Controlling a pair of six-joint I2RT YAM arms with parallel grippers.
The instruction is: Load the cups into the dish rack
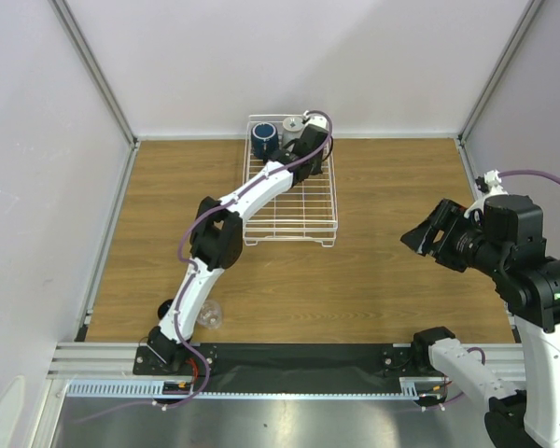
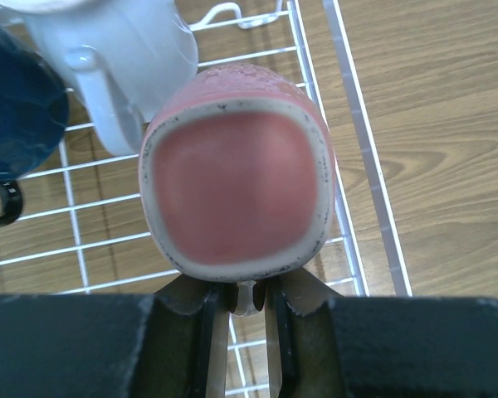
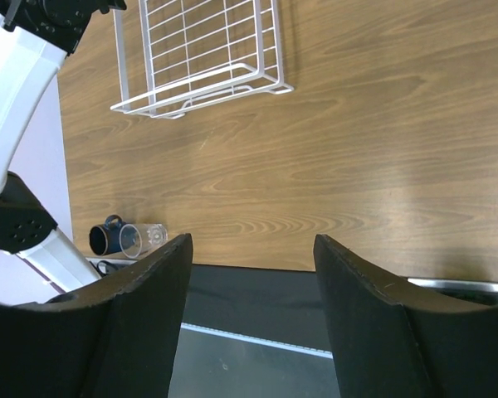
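The white wire dish rack [image 1: 335,205] lies at the middle back of the table. The large navy mug [image 1: 264,138] and the light grey mug [image 1: 292,124] stand at its far end. My left gripper [image 1: 308,140] reaches over that far end. In the left wrist view the left gripper [image 2: 247,294] is shut on a small part at the near side of the salmon-pink cup [image 2: 236,186], held over the rack's grid [image 2: 368,149] beside the grey mug [image 2: 108,58] and navy mug [image 2: 17,108]. My right gripper [image 1: 429,235] is open and empty above the table's right side, as the right wrist view [image 3: 253,282] shows.
The small dark blue cup [image 3: 106,237] and the clear glass tumbler [image 3: 143,239] lie on their sides by the left arm's base; the tumbler [image 1: 210,315] also shows from above. The rack's near end [image 3: 199,91] has bare grid. Walls close the back and both sides.
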